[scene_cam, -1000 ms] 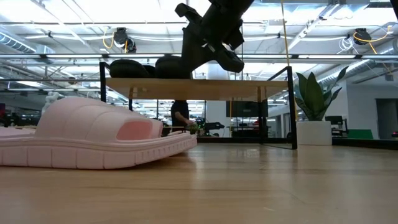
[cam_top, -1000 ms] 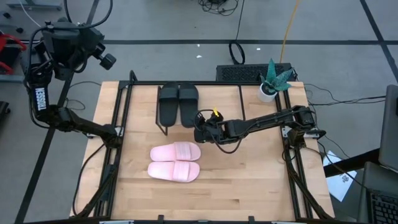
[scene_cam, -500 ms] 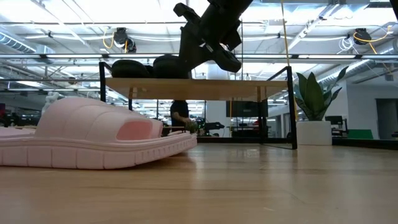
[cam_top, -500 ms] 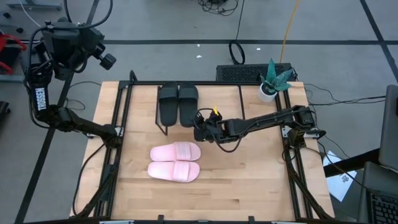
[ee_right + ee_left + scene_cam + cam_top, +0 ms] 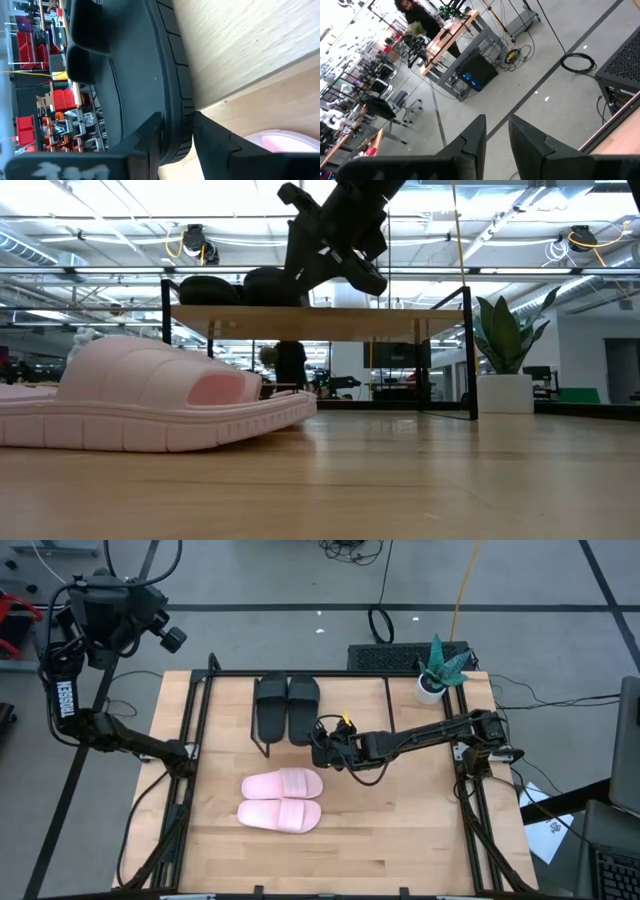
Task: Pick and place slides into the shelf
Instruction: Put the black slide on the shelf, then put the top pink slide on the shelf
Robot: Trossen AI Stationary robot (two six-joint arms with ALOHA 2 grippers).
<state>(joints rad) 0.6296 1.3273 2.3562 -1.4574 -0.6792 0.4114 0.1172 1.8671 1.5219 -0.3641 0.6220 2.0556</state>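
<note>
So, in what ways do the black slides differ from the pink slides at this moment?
The black slides lie on the shelf; the pink slides lie on the table. The black pair points along the table's depth, the pink pair across it. The right gripper is at one black slide's edge; nothing touches the pink ones. Both pairs lie side by side, straps up.

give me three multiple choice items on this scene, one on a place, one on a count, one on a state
1. Where are the black slides?
A. on the shelf
B. on the tabletop
C. on the floor

2. How many pink slides lie on the tabletop?
A. one
B. two
C. four

3. The right end effector is
A. astride a black slide's edge
B. holding a pink slide
C. parked off the table

Key: 1 A, both sit on the shelf board; 2 B, a pair lies side by side; 3 A, its fingers straddle the black sole.
</note>
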